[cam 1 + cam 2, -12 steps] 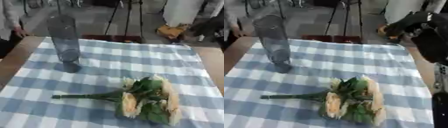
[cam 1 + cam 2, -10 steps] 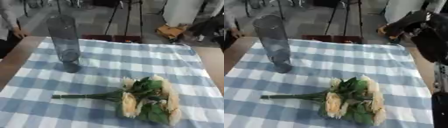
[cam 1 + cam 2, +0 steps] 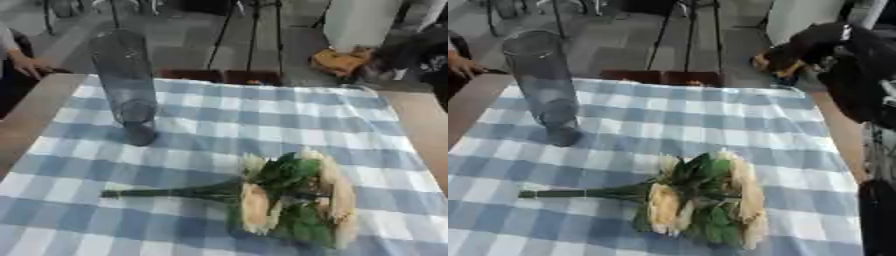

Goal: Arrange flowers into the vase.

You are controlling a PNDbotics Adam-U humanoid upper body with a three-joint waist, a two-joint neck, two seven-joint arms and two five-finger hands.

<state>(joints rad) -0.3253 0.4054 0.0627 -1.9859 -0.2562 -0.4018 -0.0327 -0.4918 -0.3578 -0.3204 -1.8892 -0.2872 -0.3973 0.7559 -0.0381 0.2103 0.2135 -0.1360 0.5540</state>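
Clearly nothing is held yet: the bouquet (image 3: 289, 197) lies flat on the checked cloth (image 3: 262, 115) over the tabletop, stems pointing left, well apart from the tall glass vase (image 3: 125, 82) standing upright at the far left. Only the right hand (image 3: 802, 47) shows, raised at the upper right; whether its fingers are spread or curled I cannot tell. A careless reach could topple the narrow vase or crush the blooms.

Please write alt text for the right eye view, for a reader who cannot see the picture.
A bunch of cream flowers lies on its side on a blue and white checked tablecloth, stems pointing left. A tall empty glass vase stands upright at the far left, apart from the flowers. The robot's black right hand is raised at the upper right, touching nothing.
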